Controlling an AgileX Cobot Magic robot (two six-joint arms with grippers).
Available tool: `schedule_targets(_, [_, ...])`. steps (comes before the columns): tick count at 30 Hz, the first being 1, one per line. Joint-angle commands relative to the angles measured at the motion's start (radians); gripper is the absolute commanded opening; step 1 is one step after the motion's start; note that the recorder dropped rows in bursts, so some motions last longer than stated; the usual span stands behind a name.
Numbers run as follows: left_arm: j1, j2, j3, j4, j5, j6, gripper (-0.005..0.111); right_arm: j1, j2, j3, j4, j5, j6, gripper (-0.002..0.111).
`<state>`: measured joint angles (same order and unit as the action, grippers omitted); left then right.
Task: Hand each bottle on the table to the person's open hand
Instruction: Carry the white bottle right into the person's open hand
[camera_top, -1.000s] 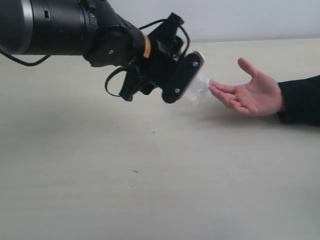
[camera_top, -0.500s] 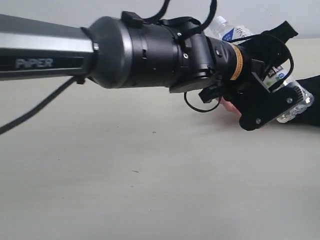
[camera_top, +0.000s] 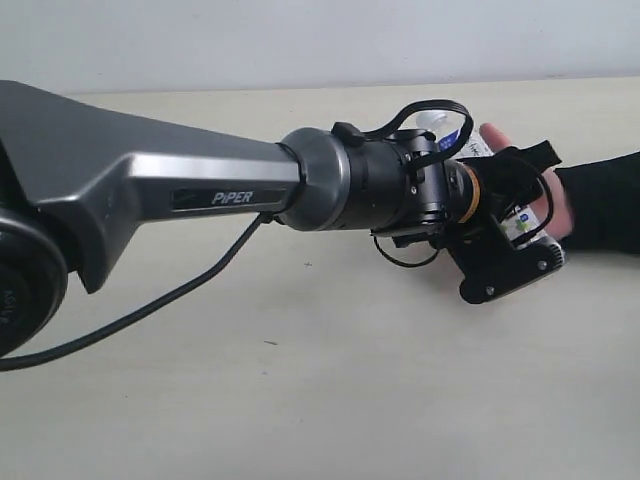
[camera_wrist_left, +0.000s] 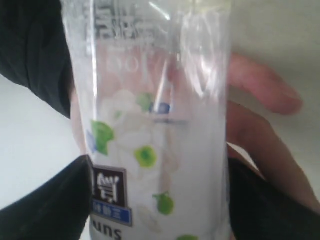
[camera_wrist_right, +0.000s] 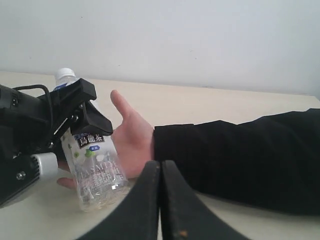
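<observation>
We note the left arm (camera_top: 150, 185), grey and black, reaching in from the left of the exterior view across the table (camera_top: 300, 390), with a black cable (camera_top: 180, 300) hanging beneath it. At its end the left gripper (camera_top: 520, 215) stands over the right part of the table, its jaws set one on each side of a bottle (camera_top: 462, 133) and pinching it about the label. The bottle is clear plastic with a white cap and a white label carrying green spots, a black panel and a blue strip. It is off the table surface, tilted, and lies across the person's open hand (camera_top: 560, 205). In the right wrist view its lower body rests against the palm and fingers, and the thumb stands up beside it. In the left wrist view the fingers (camera_wrist_left: 260, 95) show pink through and beside the clear body, so we record the bottle as touching the hand while the jaws are clamped on it. The hand is palm-up, and a black sleeve (camera_top: 605, 205) runs from the wrist to the right edge. The right gripper (camera_wrist_right: 160, 170) does not appear in the exterior view. Its own camera shows both jaws pressed together with nothing between them, near the sleeve and apart from the bottle. Only this one bottle is visible.
</observation>
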<state>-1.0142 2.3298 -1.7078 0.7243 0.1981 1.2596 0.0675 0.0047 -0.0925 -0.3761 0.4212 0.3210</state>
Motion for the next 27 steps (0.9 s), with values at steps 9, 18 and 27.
schedule_targets(9, [0.049, -0.002, -0.052, 0.007, -0.027, -0.108, 0.0, -0.003, -0.005, 0.005, 0.004, -0.005, -0.002, 0.0])
schedule_targets(18, [0.038, 0.003, -0.049, -0.005, -0.014, -0.114, 0.0, -0.003, -0.005, 0.005, 0.002, -0.005, -0.002, 0.0])
schedule_targets(27, [0.025, 0.003, -0.049, -0.013, -0.011, -0.117, 0.0, -0.003, -0.005, 0.005, 0.002, -0.005, -0.002, 0.0])
